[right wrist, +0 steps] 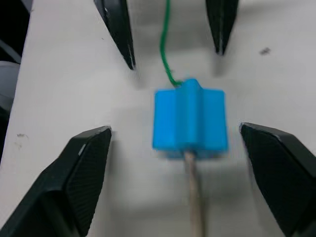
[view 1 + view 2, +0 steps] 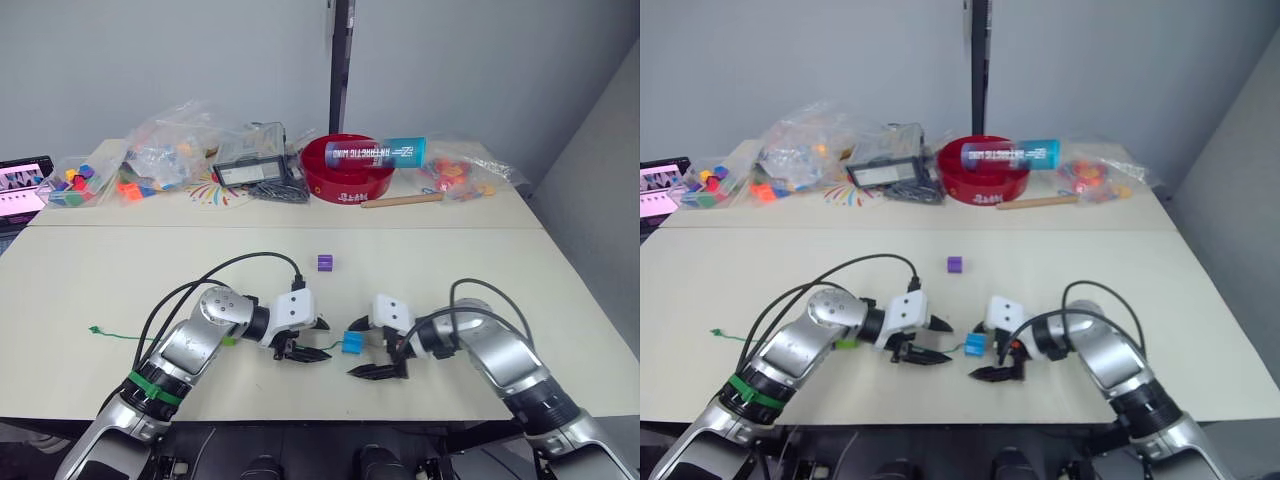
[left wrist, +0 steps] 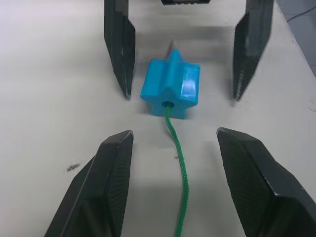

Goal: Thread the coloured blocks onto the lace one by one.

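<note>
While I'm looking down through the head camera, both arms are sitting low on the table [image 2: 560, 290], pointing at each other with the blue block [image 2: 353, 344] lying between them. The left gripper [image 2: 300, 350] and right gripper [image 2: 378, 372] are both gaping, holding nothing. A purple block [image 2: 325, 262] is waiting further back, well apart. The lace [image 2: 120, 334] is trailing off to my left, ending in a small knot near the table edge.

Going to the left wrist view, the green cord [image 3: 177, 163] is running straight into the hole of the blue block [image 3: 171, 90], with my two fingers [image 3: 94, 197] spread wide either side and the other claw's fingers facing me beyond it.

Switching to the right wrist view, the pale stiff tip [image 1: 195, 197] is poking out of the block towards me, and the green cord is leaving the far side.

My guess: the block's light and slick, so it'll skid if nudged. The cord's floppy, so I'd be pinching the stiff tip and pulling through.
</note>
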Controlling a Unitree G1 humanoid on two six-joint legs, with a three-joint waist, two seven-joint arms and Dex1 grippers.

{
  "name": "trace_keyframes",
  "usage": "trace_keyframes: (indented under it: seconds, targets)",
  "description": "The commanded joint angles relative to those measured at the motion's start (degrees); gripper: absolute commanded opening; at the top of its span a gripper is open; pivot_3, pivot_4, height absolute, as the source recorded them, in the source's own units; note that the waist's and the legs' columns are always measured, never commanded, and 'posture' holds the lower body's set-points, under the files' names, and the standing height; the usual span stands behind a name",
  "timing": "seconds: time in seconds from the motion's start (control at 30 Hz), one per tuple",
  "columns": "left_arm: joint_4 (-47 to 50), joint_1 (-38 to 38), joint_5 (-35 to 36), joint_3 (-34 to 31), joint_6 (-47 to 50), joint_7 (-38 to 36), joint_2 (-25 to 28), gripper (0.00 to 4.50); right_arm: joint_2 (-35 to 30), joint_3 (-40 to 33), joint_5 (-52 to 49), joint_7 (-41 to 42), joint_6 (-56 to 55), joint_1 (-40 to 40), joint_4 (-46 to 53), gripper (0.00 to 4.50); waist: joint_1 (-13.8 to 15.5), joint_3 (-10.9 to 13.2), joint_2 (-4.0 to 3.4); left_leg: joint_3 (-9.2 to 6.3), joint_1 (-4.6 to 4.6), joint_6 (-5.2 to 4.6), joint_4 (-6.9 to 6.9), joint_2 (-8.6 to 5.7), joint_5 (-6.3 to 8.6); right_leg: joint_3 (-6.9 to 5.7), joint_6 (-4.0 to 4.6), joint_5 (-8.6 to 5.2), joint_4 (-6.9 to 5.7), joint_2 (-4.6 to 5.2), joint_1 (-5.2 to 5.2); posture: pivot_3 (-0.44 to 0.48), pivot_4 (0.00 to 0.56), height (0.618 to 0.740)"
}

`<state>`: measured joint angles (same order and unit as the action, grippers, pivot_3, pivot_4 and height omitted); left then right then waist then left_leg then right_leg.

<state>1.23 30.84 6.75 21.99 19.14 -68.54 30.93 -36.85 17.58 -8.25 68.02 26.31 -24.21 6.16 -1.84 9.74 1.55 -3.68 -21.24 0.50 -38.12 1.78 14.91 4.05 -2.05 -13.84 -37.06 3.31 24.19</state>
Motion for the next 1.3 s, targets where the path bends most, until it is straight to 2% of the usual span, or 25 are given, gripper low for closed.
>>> trace_keyframes:
  seconds: [0.03, 0.2, 0.33, 0.37, 0.4, 0.8, 0.9, 0.93, 0.97, 1.0, 1.13, 1.17, 1.3]
  targets:
    - [-0.87, 2.02, -0.91, 1.32, -2.42, 0.35, -2.02, 2.84, -1.83, -3.23, -1.91, -0.64, -0.06, 1.78, 2.55, 4.48, 0.05, 0.0, 0.0, 0.0, 0.0, 0.0, 0.0, 0.0, 0.0, 0.0, 0.0, 0.0, 0.0, 0.0, 0.0, 0.0, 0.15, 0.731]
    - [-3.97, 3.75, -1.75, 2.31, -5.47, -0.6, -3.33, 2.84, -2.75, -4.63, -2.61, -2.21, -0.24, 4.06, 3.22, 4.48, -0.42, 0.0, 0.0, 0.01, 0.03, 0.0, 0.0, 0.02, 0.0, 0.02, 0.0, 0.0, -0.03, -0.03, 0.0, 0.0, 0.15, 0.731]
    - [-5.6, 4.75, -1.62, 2.09, -6.11, -1.59, -3.78, 3.9, -2.63, -4.78, -2.9, -3.65, 0.06, 4.84, 4.06, 4.5, -0.48, 0.0, 0.0, 0.0, 0.03, 0.0, 0.0, 0.01, 0.0, 0.02, 0.0, 0.0, -0.03, -0.03, -0.01, 0.0, 0.15, 0.731]
    - [-5.83, 4.88, -1.59, 2.09, -6.19, -1.78, -3.95, 4.34, -2.53, -4.85, -3.0, -4.01, 0.21, 4.88, 4.22, 4.5, -0.47, 0.0, 0.0, 0.0, 0.02, 0.0, -0.01, 0.01, 0.0, 0.02, 0.0, 0.0, -0.03, -0.02, -0.01, 0.0, 0.15, 0.731]
    - [-6.13, 5.02, -1.69, 2.12, -6.4, -1.8, -4.13, 4.46, -2.45, -4.89, -3.09, -4.32, 0.32, 4.89, 4.33, 4.5, -0.44, 0.0, 0.0, 0.0, 0.02, 0.0, -0.01, 0.01, 0.0, 0.02, 0.0, 0.0, -0.03, -0.02, -0.01, 0.0, 0.15, 0.731]
    - [-12.52, 5.21, -3.74, 4.03, -9.8, -1.59, -7.83, 4.46, -2.3, -4.28, -3.21, -6.39, 1.09, 5.1, 5.19, 4.5, -0.45, 0.0, 0.0, 0.0, 0.0, 0.0, -0.04, 0.01, 0.0, 0.02, 0.0, 0.0, -0.03, -0.02, 0.0, 0.0, 0.15, 0.731]
    - [-12.7, 5.32, -3.55, 3.8, -9.79, -1.88, -8.42, 3.65, -2.3, -4.23, -3.2, -6.55, 1.31, 5.06, 5.44, 4.5, -0.39, 0.0, 0.0, 0.0, 0.0, 0.0, -0.04, 0.0, 0.0, 0.02, 0.0, 0.0, -0.03, -0.02, 0.0, 0.0, 0.15, 0.731]
    - [-12.74, 5.33, -3.53, 3.75, -9.71, -2.02, -8.53, 3.18, -2.25, -4.17, -3.18, -6.57, 1.35, 4.99, 5.44, 4.5, -0.39, 0.0, 0.0, 0.0, 0.0, 0.0, -0.05, 0.0, 0.0, 0.01, 0.0, 0.0, -0.03, -0.02, -0.01, 0.0, 0.15, 0.731]
    - [-12.82, 5.34, -3.59, 3.7, -9.7, -2.05, -8.63, 2.99, -2.15, -4.03, -3.13, -6.58, 1.31, 4.88, 5.39, 4.5, -0.4, 0.0, 0.0, 0.0, -0.01, 0.0, -0.05, 0.0, 0.0, 0.02, 0.0, 0.0, -0.02, -0.02, -0.01, 0.0, 0.15, 0.731]
    - [-12.88, 5.34, -3.65, 3.65, -9.69, -2.05, -8.71, 2.52, -2.04, -3.9, -3.06, -6.65, 1.27, 4.79, 5.32, 4.5, -0.42, 0.0, 0.0, 0.0, 0.0, 0.0, -0.05, 0.0, 0.0, 0.02, 0.0, 0.0, -0.03, -0.02, -0.01, 0.0, 0.15, 0.731]
    - [-12.58, 5.09, -3.84, 3.48, -9.49, -2.06, -8.67, 1.39, -1.61, -3.0, -2.78, -6.57, 0.83, 4.67, 5.18, 4.5, -0.47, 0.0, 0.0, 0.0, 0.0, 0.0, -0.05, 0.01, 0.0, 0.02, 0.0, 0.0, -0.03, -0.02, -0.01, 0.0, 0.15, 0.731]
    - [-12.45, 4.99, -3.88, 3.43, -9.51, -2.09, -8.53, 1.39, -1.48, -2.8, -2.72, -6.55, 0.68, 4.61, 5.11, 4.5, -0.48, 0.0, 0.0, 0.0, 0.0, 0.0, -0.05, 0.01, 0.0, 0.02, 0.0, 0.0, -0.03, -0.02, -0.01, 0.0, 0.15, 0.731]
    - [-11.79, 4.85, -3.81, 3.01, -9.31, -2.27, -7.75, 1.39, -0.5, -1.88, -2.35, -6.52, -0.08, 3.72, 4.36, 3.31, -0.6, 0.0, 0.0, 0.0, 0.01, 0.0, -0.05, 0.02, 0.0, 0.02, 0.0, 0.0, -0.04, -0.04, -0.01, 0.0, 0.15, 0.731]
